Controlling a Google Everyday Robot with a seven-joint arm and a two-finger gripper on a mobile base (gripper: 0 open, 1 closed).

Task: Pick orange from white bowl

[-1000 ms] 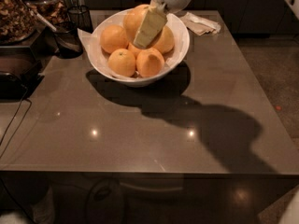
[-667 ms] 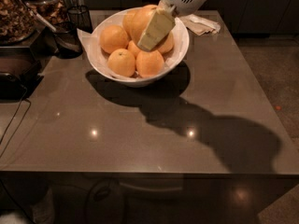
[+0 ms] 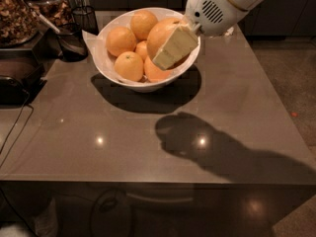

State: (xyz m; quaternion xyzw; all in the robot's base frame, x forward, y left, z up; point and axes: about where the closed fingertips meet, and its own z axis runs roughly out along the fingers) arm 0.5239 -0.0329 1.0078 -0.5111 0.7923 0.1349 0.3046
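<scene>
Reaches in from the upper right with a white arm (image 3: 217, 6), down over the right side of the white bowl (image 3: 106, 65). Keeps the gripper (image 3: 170, 51) just inside that rim, clenched on the orange (image 3: 160, 31). Shows only one pale finger (image 3: 177, 43), pressed flat across the front right of the fruit, with the other hidden behind it. Holds the orange, the biggest fruit there, high at the right of the pile and above the rim line; probably lifted free of the fruit beneath, though hard to tell from this angle.

Inside the bowl, five smaller oranges: one at the back (image 3: 143, 22), one at the left (image 3: 121, 40), one at the front left with a dark stem dot (image 3: 129, 65), one low in the middle (image 3: 142, 49), and one at the front under the finger (image 3: 155, 74). Over the left rim, a corner of white paper lining (image 3: 90, 36).

Under it all, a dark grey table (image 3: 237, 122) with a glossy top, bearing the bowl's shadow just in front and the arm's broad shadow (image 3: 212, 144) toward the front right. At the back left, a black mesh cup (image 3: 84, 18), a dark scoop (image 3: 69, 44) and a container of brown nuts (image 3: 15, 14). Along the left edge, a thin black cable (image 3: 15, 127).
</scene>
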